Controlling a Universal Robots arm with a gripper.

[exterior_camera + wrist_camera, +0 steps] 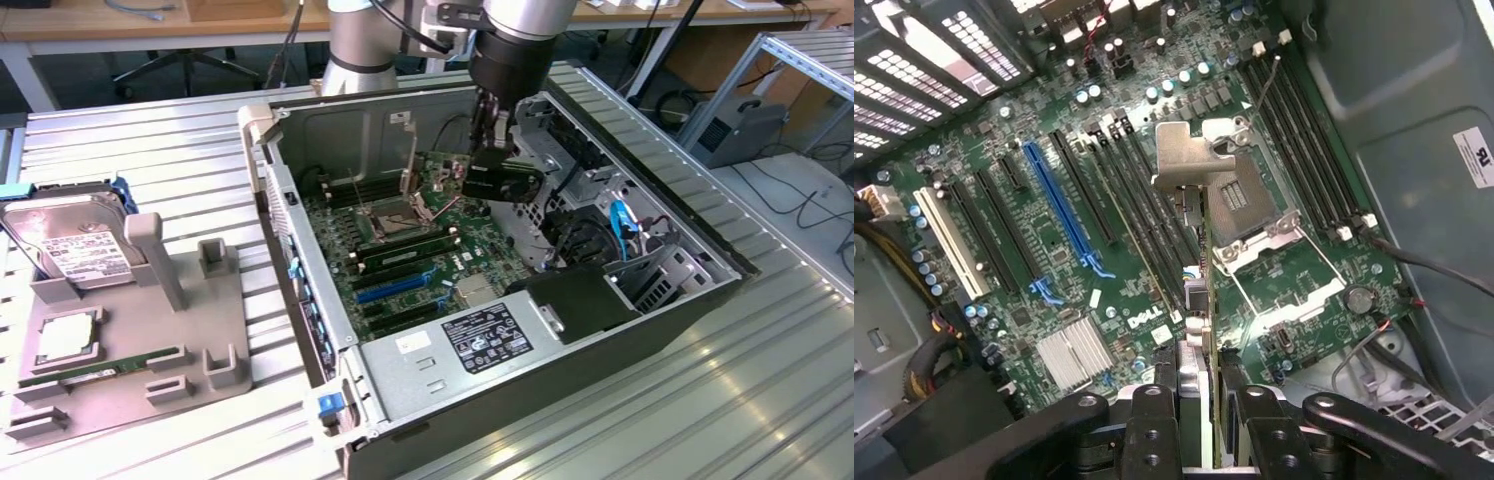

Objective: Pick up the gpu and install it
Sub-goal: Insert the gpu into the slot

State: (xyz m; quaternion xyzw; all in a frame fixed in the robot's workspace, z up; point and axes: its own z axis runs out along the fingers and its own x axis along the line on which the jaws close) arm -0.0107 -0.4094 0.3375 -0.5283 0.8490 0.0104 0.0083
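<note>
Wrist view has my fingers [1152, 430] clamped on the gpu [1199, 330], one on each flat face, so my gripper [1202, 415] grips the thin black card edge-on. Its long axis runs roughly level above the motherboard [1054, 300], crosswise to my fingers, with the silvery bracket [1194, 165] at the far end. Just past that bracket lie long black slots [1139, 215] and the edge of the open CPU socket [1254, 210]. The blue expansion slot [1059, 205] and the white one [949, 240] lie off to the card's side away from the socket, apart from it. I judge their length slants against the card's plane.

Exterior view puts my gripper [494, 160] inside the open computer case [320, 125], with the gpu [501, 185] hanging below it, above the board and not seated. Well away from me, outside the case, the hard drive [80, 255] and green memory stick [114, 365] sit on a grey tray [200, 375].
</note>
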